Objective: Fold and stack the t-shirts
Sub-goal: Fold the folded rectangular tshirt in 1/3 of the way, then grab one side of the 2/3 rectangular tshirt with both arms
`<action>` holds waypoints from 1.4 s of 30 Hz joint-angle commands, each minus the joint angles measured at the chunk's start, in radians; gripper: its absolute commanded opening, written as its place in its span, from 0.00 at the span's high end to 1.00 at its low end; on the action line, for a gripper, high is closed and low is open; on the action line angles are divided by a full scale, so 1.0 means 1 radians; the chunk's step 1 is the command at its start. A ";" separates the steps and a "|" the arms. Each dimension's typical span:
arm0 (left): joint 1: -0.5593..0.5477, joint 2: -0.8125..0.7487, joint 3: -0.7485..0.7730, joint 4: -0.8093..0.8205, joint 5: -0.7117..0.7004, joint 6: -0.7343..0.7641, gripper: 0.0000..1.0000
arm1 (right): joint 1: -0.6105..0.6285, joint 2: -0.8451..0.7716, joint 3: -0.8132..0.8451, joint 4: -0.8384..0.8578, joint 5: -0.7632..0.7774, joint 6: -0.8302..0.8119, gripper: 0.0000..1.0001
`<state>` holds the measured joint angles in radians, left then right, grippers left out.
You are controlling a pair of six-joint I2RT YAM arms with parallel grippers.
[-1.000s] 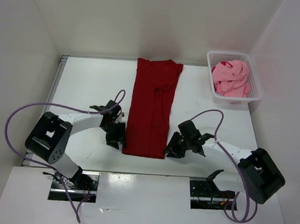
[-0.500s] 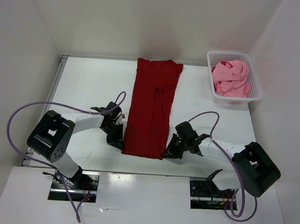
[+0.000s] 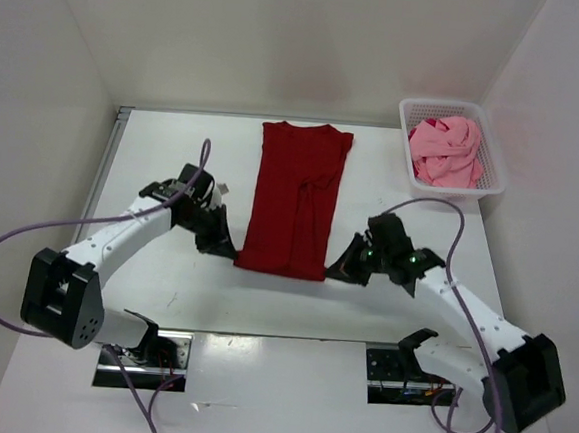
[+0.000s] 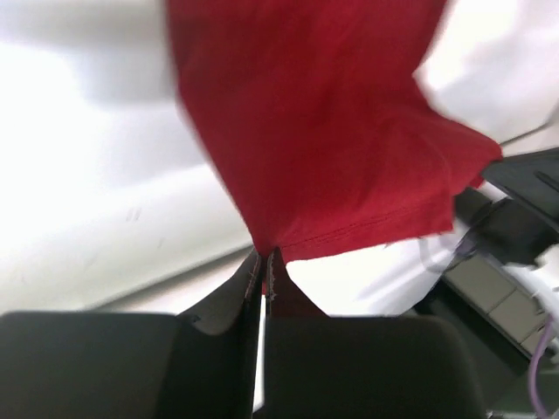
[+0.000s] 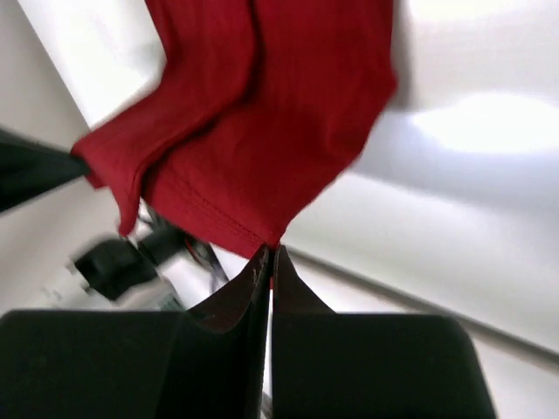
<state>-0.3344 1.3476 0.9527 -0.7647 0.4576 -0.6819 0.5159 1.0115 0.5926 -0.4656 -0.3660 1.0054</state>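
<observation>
A: Where is your dark red t-shirt [image 3: 293, 197]?
B: Lengthwise on the table [image 3: 164, 156] centre. Your left gripper [image 3: 228, 252] and right gripper [image 3: 337, 270] are each clamped on 1 near corner.

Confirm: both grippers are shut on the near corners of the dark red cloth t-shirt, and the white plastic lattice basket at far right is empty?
Not empty: the top external view shows the white plastic lattice basket holding a light pink cloth t-shirt. The rest stands: left gripper and right gripper are shut on the near corners of the dark red t-shirt.
</observation>
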 commanded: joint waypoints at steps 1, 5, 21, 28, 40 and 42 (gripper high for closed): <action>0.037 0.083 0.125 -0.004 0.009 0.024 1.00 | -0.105 0.137 0.171 -0.057 0.004 -0.168 1.00; 0.084 0.258 0.312 0.090 -0.048 0.024 1.00 | -0.213 0.343 0.352 0.037 0.027 -0.280 1.00; 0.106 0.821 0.828 0.218 -0.171 -0.010 0.94 | -0.358 0.958 0.829 0.131 0.088 -0.387 1.00; 0.124 0.780 0.884 0.245 -0.204 -0.041 0.55 | -0.358 0.991 0.935 0.099 0.096 -0.407 0.73; -0.029 0.504 0.345 0.455 -0.134 -0.104 0.54 | -0.180 0.837 0.805 0.091 0.108 -0.435 1.00; -0.029 0.504 0.273 0.467 -0.125 -0.104 0.56 | -0.157 0.837 0.742 0.125 0.085 -0.401 1.00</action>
<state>-0.3435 1.8309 1.3254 -0.3298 0.2932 -0.7670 0.3027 1.8481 1.4223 -0.3656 -0.2615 0.5911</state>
